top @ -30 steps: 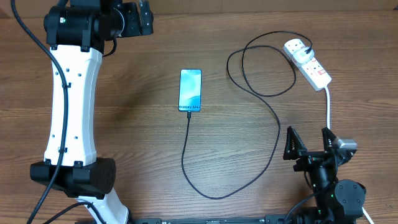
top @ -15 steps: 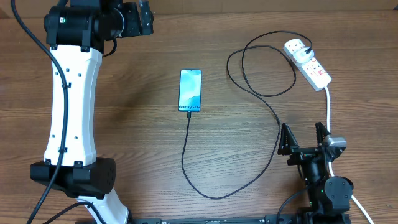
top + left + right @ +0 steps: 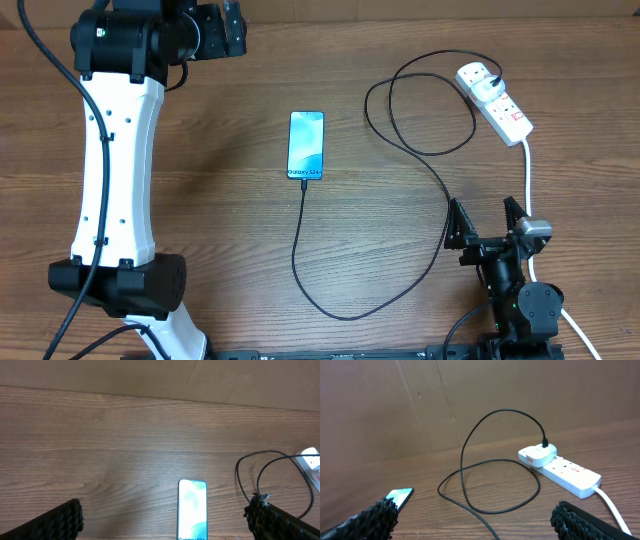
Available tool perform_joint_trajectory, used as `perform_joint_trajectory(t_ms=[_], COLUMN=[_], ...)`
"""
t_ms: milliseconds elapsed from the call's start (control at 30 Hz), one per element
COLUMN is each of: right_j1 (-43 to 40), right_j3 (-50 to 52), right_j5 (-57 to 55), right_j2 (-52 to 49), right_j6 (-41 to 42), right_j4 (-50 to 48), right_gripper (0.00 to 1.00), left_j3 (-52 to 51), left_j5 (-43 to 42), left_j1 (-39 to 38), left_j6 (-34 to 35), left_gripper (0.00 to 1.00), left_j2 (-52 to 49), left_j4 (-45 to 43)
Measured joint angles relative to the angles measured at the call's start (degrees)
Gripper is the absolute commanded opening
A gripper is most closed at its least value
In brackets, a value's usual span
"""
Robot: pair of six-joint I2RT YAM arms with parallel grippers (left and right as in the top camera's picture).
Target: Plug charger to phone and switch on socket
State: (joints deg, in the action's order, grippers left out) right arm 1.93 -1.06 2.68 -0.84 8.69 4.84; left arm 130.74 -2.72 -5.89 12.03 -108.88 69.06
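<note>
**Right gripper** [image 3: 484, 218]: jaws spread to full width, holding nothing. It sits low over the table [image 3: 220, 200], facing the socket, which I judge to be its staging pose for the switch.

**Left gripper** [image 3: 164, 505]: fingers equally wide apart, also empty. It is parked far from the work, probably to keep your view clear.

**Phone** [image 3: 306, 146]: lying flat with its screen lit, below the left gripper and slightly to its right. From the right gripper it is forward and well off to the left.

**Charger** [image 3: 440, 190]: the small tip appears to meet the phone's near edge. The slack loops across the table just left of the right gripper. The white plug is seated in the socket's far end.

**Socket** [image 3: 495, 100]: ahead of the right gripper and a little to its right, well apart. I cannot tell the position of the switches.

**Thick white cord** [image 3: 528, 175]: runs back from the socket alongside the right gripper's right finger, so mind it when you advance.
</note>
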Motion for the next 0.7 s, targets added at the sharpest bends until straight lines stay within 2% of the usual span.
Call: perform_joint_trajectory(t_ms=[467, 700], right_j1=[0.0, 0.0], right_j3=[0.0, 0.0], right_j5=[0.04, -0.7], right_j2=[0.0, 0.0], right_j6=[-9.42, -10.97], right_j4=[0.04, 0.33], right_gripper=[1.0, 1.0], left_j3=[0.02, 0.0], left_j5=[0.0, 0.0], left_j1=[0.0, 0.0], left_j6=[0.0, 0.0], left_gripper=[1.0, 1.0], left_j2=[0.0, 0.0], left_j4=[0.0, 0.0])
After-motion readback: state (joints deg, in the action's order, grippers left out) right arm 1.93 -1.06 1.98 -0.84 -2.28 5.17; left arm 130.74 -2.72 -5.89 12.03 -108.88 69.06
